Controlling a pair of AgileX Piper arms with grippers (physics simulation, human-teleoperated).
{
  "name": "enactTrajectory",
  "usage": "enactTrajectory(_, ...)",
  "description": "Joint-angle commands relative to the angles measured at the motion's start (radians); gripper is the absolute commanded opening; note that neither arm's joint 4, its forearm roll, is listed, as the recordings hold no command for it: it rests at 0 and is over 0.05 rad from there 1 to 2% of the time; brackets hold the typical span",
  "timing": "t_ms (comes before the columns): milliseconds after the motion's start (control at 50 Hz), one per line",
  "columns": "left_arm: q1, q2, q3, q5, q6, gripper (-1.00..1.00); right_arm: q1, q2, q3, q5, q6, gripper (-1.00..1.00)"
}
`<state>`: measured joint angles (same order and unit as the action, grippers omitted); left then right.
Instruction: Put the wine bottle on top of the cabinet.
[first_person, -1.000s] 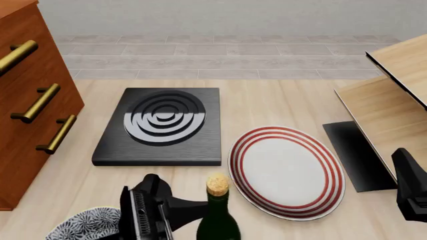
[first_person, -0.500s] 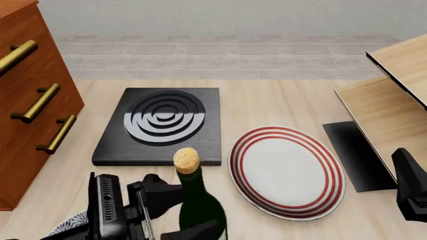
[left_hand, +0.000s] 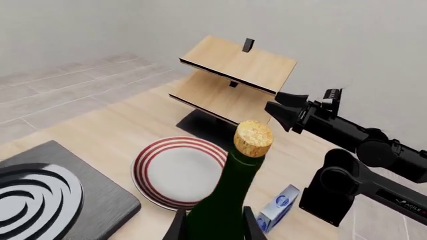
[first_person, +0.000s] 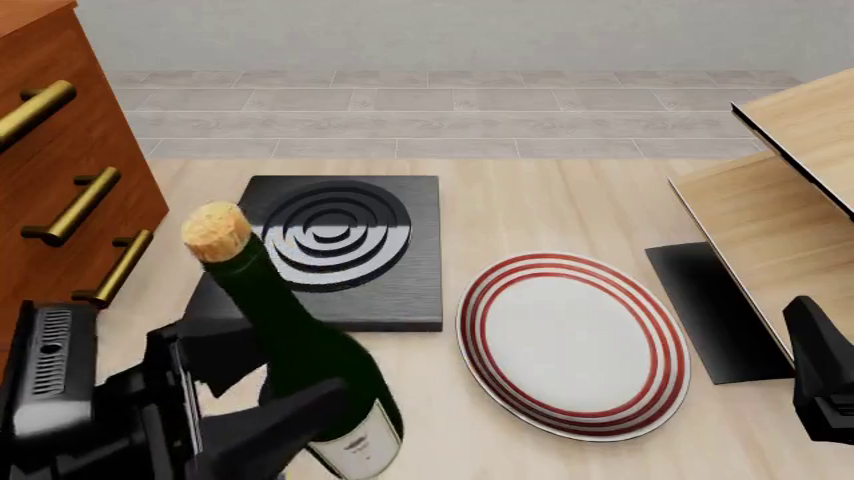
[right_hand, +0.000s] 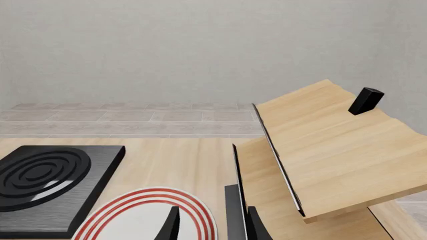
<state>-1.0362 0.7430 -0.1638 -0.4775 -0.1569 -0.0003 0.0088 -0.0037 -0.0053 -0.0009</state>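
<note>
The wine bottle (first_person: 304, 345), dark green with a tan cork and a cream label, hangs above the table's near left and leans with its cork toward the cabinet (first_person: 60, 190). My left gripper (first_person: 260, 400) is shut on the bottle's body, one finger on each side. In the left wrist view the wine bottle (left_hand: 223, 197) rises between the fingers (left_hand: 175, 229). The reddish-brown cabinet with brass bar handles stands at the far left; its top is out of view. My right gripper (first_person: 809, 335) rests at the right edge, open and holding nothing, its fingers (right_hand: 171, 224) apart.
A black hob (first_person: 324, 250) lies mid-table beside a red-rimmed white plate (first_person: 574, 342). A pale wood shelf unit (first_person: 781, 200) stands at the right on a black base. A small blue-and-white carton (left_hand: 279, 207) sits near the right arm's base.
The left gripper has carried the bottle up and to the left, toward the cabinet, and more of the bottle's body and label now shows. The right arm has not moved.
</note>
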Motion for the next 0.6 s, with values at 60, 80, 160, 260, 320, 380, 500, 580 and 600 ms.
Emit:
enactTrajectory(60,0.056,-0.222,-0.037,0.212,0.034,-1.0,0.0,0.0,0.0,0.0,0.0,1.0)
enactTrajectory(80,0.06,-0.238,-0.041,0.23,0.037,-1.0,0.0,0.0,0.0,0.0,0.0,1.0)
enactTrajectory(160,0.073,-0.277,-0.052,0.274,0.04,-1.0,0.0,0.0,0.0,0.0,0.0,1.0)
enactTrajectory(260,0.103,-0.338,-0.07,0.341,0.042,-1.0,0.0,0.0,0.0,0.0,0.0,1.0)
enactTrajectory(320,0.126,-0.38,-0.087,0.391,0.041,-1.0,0.0,0.0,0.0,0.0,0.0,1.0)
enactTrajectory(380,0.145,-0.415,-0.106,0.437,0.042,-1.0,0.0,0.0,0.0,0.0,0.0,1.0)
enactTrajectory(500,0.195,-0.496,-0.146,0.532,0.047,-1.0,0.0,0.0,0.0,0.0,0.0,1.0)
enactTrajectory(580,0.227,-0.542,-0.173,0.591,0.047,-1.0,0.0,0.0,0.0,0.0,0.0,1.0)
enactTrajectory(600,0.234,-0.552,-0.181,0.606,0.048,-1.0,0.0,0.0,0.0,0.0,0.0,1.0)
